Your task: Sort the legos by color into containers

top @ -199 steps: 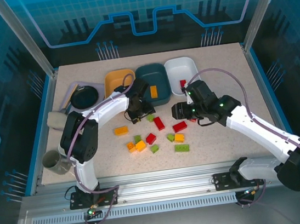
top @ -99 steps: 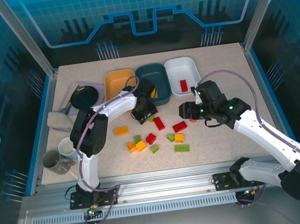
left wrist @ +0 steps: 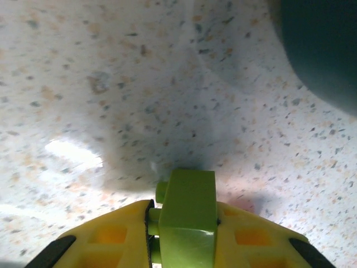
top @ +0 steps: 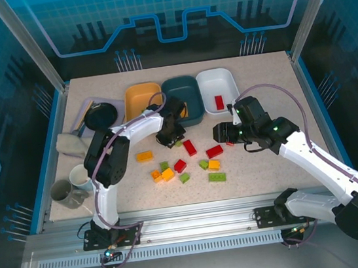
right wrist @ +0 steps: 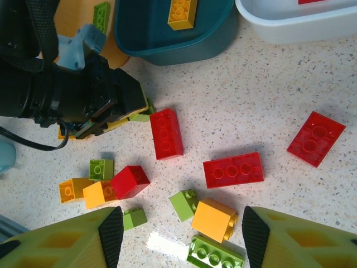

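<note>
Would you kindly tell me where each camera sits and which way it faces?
Top external: above, behind the bases, looking down on the speckled table; both arms show.
Left wrist: low, facing the dark teal plastic tub; left gripper shut on a small green studded brick.
Right wrist: higher, looking down on loose bricks; open right gripper below.
Shared: both wrist views show that brick and tub.

Shallow plastic tubs [top: 138,100]: three. Red studded plastic bricks [right wrist: 165,134]: five. Green bricks [right wrist: 215,254]: six. Orange-yellow bricks [right wrist: 213,219]: five. Mugs [top: 65,193]: two.
</note>
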Controlling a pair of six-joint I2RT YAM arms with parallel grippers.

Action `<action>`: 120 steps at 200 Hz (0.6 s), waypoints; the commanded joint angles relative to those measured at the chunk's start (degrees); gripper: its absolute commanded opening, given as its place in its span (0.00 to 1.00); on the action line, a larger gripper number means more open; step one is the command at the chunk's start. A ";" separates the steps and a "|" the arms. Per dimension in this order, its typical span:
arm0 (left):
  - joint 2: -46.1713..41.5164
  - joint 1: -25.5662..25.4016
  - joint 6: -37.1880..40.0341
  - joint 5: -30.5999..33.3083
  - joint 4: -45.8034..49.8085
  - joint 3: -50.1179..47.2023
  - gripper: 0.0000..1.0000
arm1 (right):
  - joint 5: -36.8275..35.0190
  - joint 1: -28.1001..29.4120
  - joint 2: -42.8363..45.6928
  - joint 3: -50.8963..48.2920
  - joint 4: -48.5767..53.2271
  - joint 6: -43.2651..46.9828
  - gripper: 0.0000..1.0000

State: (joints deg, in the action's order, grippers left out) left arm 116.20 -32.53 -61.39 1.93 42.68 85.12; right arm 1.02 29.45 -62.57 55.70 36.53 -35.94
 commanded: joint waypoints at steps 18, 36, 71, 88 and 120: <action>-12.45 0.31 4.25 4.33 7.69 -0.50 0.17 | 1.96 -0.21 0.19 2.74 0.38 2.45 0.61; -14.58 3.05 7.75 4.54 9.78 0.82 0.17 | 2.90 0.58 -1.15 4.36 -0.09 3.87 0.61; -9.38 11.26 17.20 1.64 11.15 9.22 0.20 | 6.32 2.72 -5.45 8.03 -2.55 5.44 0.62; -3.46 14.82 21.08 -1.23 12.38 15.22 0.20 | 7.13 3.50 -7.52 10.46 -3.00 5.28 0.62; 7.43 17.23 25.78 -3.83 14.51 26.27 0.20 | 7.62 4.03 -10.24 13.23 -3.32 4.75 0.62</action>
State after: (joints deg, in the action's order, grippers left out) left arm 116.51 -15.79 -42.44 1.67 52.49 105.01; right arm 6.79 32.67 -71.53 65.87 34.33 -31.86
